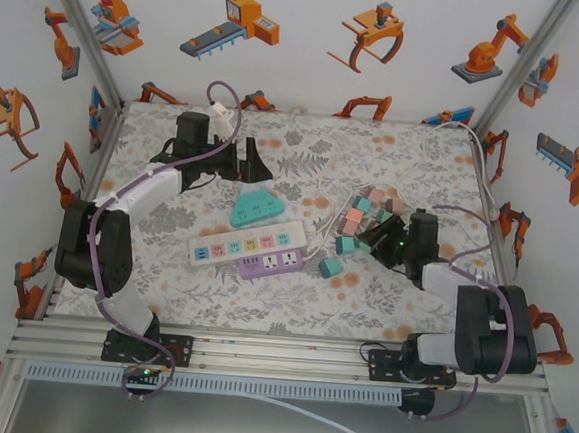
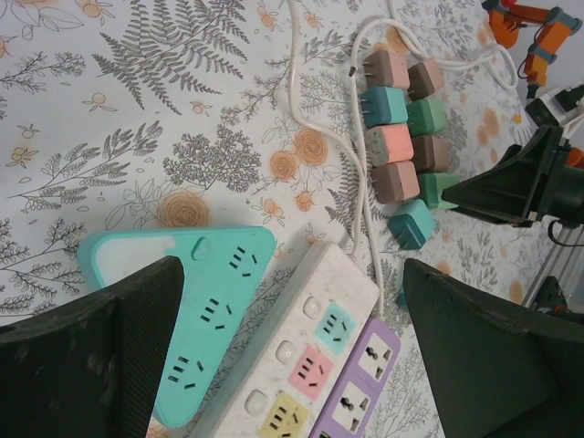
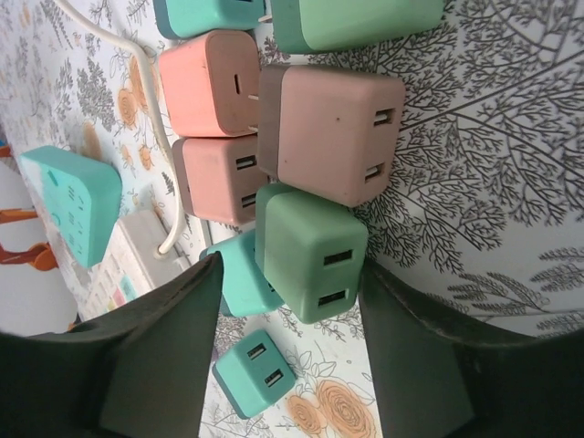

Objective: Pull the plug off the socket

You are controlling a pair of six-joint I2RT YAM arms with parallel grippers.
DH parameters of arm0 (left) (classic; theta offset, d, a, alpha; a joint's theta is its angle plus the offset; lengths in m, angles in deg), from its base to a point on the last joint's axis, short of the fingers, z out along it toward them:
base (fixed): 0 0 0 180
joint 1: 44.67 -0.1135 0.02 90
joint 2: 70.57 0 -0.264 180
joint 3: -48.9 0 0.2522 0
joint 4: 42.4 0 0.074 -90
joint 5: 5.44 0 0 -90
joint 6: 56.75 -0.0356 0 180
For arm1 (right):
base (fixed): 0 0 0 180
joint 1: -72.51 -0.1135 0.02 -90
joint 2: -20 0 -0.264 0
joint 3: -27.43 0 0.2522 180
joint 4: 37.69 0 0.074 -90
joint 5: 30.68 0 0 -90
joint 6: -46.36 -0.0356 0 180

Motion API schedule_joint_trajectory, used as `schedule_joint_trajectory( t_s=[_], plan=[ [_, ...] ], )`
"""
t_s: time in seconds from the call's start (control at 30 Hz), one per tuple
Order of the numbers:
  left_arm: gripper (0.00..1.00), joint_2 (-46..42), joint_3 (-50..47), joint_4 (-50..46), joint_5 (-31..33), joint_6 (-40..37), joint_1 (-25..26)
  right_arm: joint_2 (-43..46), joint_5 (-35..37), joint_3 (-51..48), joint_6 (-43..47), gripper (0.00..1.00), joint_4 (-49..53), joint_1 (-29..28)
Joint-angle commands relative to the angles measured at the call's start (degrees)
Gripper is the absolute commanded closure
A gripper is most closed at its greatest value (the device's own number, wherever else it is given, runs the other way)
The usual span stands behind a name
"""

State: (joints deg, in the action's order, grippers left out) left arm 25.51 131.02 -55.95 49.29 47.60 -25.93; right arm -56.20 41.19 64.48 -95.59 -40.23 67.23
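Floral desk [image 1: 395,155]: I see power strips [image 1: 247,245] bare, plugs [image 1: 365,214] heaped toward its right edge; left gripper [image 1: 252,163], right gripper [image 1: 370,240] spread; seemingly finished.

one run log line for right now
left fingers open by teal strip | right fingers open astride green plug | green plug unplugged

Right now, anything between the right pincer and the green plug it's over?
Nothing visible. The right pincer straddles the green plug, jaws apart. A pink plug and a teal plug sit right beside it, off the approach line.
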Motion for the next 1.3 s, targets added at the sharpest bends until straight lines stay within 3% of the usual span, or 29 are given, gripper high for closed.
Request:
schedule_joint_trajectory(
  t_s=[0.0, 0.17, 0.37, 0.5, 0.67, 0.8, 0.93, 1.0, 1.1, 1.27],
  plan=[
    [0.03, -0.6, 0.0, 0.3, 1.0, -1.6, 0.5, 3.0, 3.9, 1.1, 2.4, 0.38, 6.5, 0.3],
    [0.03, -2.3, -0.5, 0.8, 4.6, -2.0, 0.7, 8.6, 6.5, 2.4, 4.9, 0.36, 12.8, 0.4],
    [0.03, -8.0, -3.0, -2.9, 14.0, -2.6, -0.6, 15.9, 12.9, 6.4, 12.7, 0.32, 18.7, 2.5],
    [0.03, -13.6, -10.2, 1.1, 21.4, -3.9, -4.8, 18.3, 23.4, 7.1, 19.5, 0.20, 18.5, 6.3],
    [0.03, -19.9, -22.0, 10.3, 28.0, -1.6, -11.4, 15.0, 33.8, 4.5, 23.7, 0.10, 12.9, 12.1],
    [0.03, -24.7, -32.8, 19.5, 33.1, 0.1, -15.5, 9.6, 30.0, 1.7, 34.4, 0.11, -1.7, 13.7],
    [0.03, -25.0, -34.2, 13.5, 35.1, -4.2, -17.9, 2.0, 29.0, -2.7, 41.3, 0.09, -20.7, 13.8],
    [0.03, -24.5, -36.2, 14.8, 37.2, -3.2, -18.8, -0.4, 27.3, 0.1, 44.8, 0.06, -18.3, 13.4],
    [0.03, -24.3, -41.0, 21.9, 33.8, -3.5, -20.9, 0.4, 26.4, -1.4, 45.4, 0.03, -20.0, 13.0],
    [0.03, -19.9, -45.7, 34.1, 32.0, -2.7, -23.6, 0.7, 15.3, -3.2, 47.1, 0.01, -24.0, 12.8]
  ],
)
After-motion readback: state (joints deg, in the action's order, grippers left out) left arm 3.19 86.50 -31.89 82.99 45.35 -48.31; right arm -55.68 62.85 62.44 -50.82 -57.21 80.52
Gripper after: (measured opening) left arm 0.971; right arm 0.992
